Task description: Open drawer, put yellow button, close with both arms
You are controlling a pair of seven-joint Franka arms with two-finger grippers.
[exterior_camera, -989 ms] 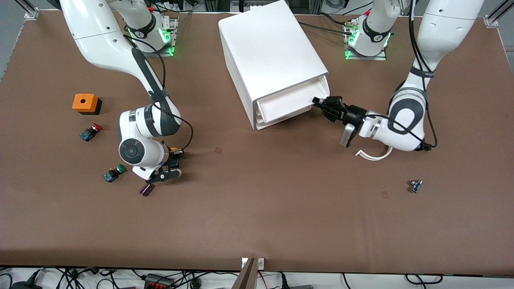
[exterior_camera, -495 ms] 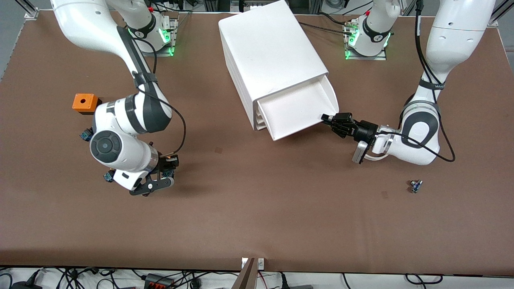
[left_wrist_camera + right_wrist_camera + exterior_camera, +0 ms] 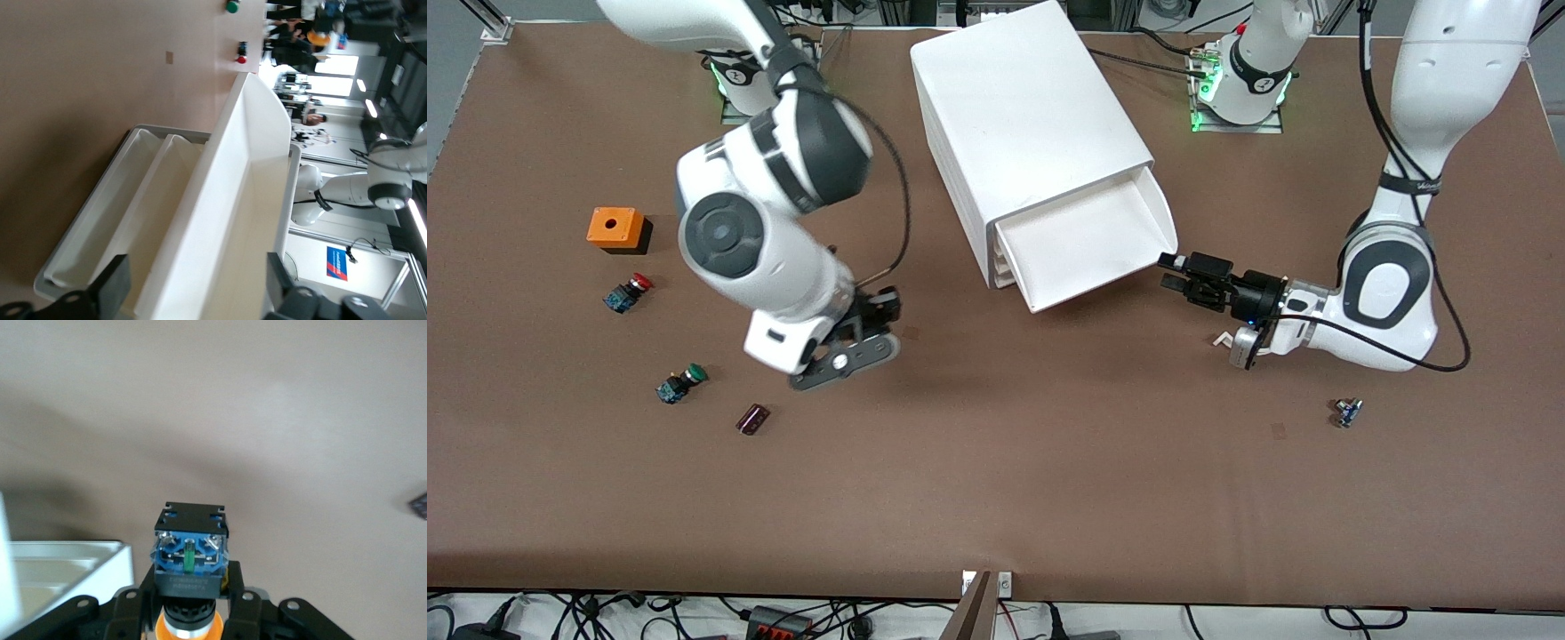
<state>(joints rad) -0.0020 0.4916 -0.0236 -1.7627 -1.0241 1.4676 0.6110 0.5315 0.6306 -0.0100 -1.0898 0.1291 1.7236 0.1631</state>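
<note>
Drawer [image 3: 1089, 244] pulled out of cabinet [image 3: 1023, 124]. Left gripper [image 3: 1178, 274] now just off drawer's front edge, fingers spread, holding nothing. Right gripper [image 3: 863, 333] risen over counter [image 3: 996, 480], fingers clamped on yellow button [image 3: 190, 563].

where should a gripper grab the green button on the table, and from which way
Probably from above, across the blue block base. The green button lies tipped on its side on the table, cap toward the cabinet; the base's flat sides suit the fingers better than the rounded cap.
</note>
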